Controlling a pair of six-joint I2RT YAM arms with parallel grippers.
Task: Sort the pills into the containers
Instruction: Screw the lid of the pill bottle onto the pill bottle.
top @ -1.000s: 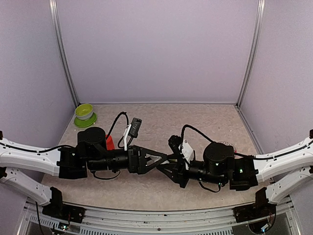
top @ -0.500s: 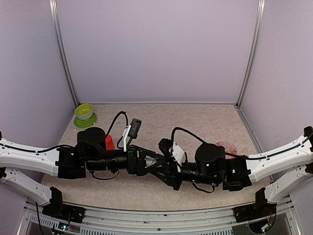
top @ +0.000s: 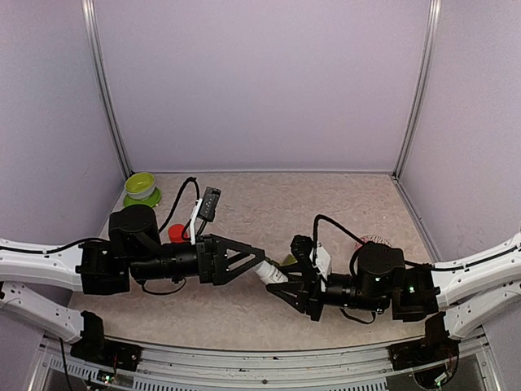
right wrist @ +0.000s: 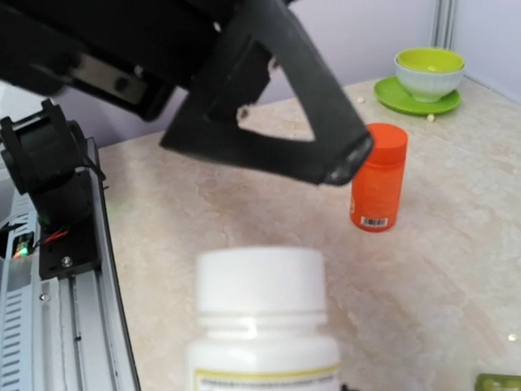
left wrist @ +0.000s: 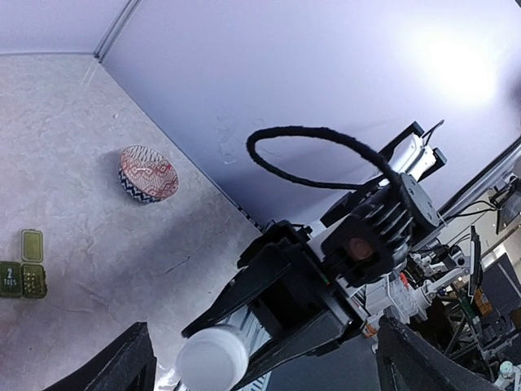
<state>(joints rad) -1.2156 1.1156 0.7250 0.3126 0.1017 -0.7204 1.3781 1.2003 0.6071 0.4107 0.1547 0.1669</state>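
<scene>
Currently a white bottle (top: 273,273) is clamped around its body by the right gripper (top: 286,283), with the cap pointed toward the left arm. The left gripper (top: 260,258) is seen with jaws spread wide, one finger above the other, and nothing is held by it. The bottle cap sits in the gap between those fingers, and no contact with it can be made out. The containers (left wrist: 23,277) are located on the table (top: 342,204) just beside the spot where the two grippers meet. They are seen as small dark green boxes joined together, with a paler green piece adjoining. Only a sliver of them is visible from overhead. An orange bottle (right wrist: 378,187) is stood upright behind the left arm, apart from the containers. A lime-green bowl (right wrist: 429,67) is set on a green saucer (right wrist: 415,99) in the far left corner. A patterned bowl (left wrist: 148,173) is placed on the right side of the table.
</scene>
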